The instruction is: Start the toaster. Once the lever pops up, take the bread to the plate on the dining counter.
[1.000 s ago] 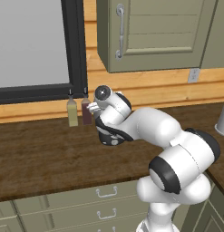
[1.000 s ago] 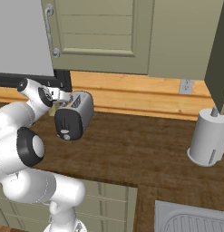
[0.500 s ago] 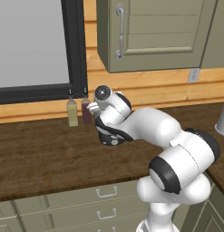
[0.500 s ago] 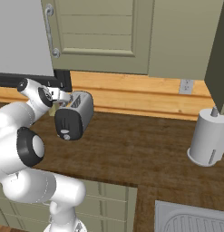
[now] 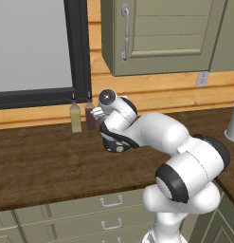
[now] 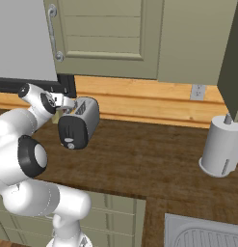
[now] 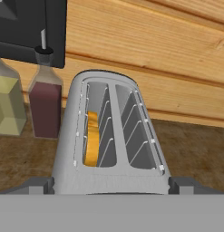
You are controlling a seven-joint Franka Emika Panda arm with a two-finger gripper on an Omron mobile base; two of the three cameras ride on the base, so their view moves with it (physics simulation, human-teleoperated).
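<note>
The silver-grey toaster [image 6: 84,118] stands on the dark wood worktop near the back wall, its black end panel [image 6: 71,131] and grey dial facing the robot. I cannot make out the lever. The bread [image 7: 91,138] sits low in the left slot of the toaster [image 7: 111,136], only its yellow-tan crust showing. My gripper [image 7: 112,186] hovers just above the toaster's near end, open, one fingertip on each side of the body and nothing held. From the right base view the gripper [image 6: 67,102] is at the toaster's top left. The plate and the dining counter are out of view.
Two bottles, a yellowish one [image 5: 76,118] and a dark red one [image 5: 90,118], stand against the wall left of the toaster under the black window frame. A grey cylinder [image 6: 219,149] stands far right, a sink [image 6: 207,236] lies at the front right, and cabinets hang overhead.
</note>
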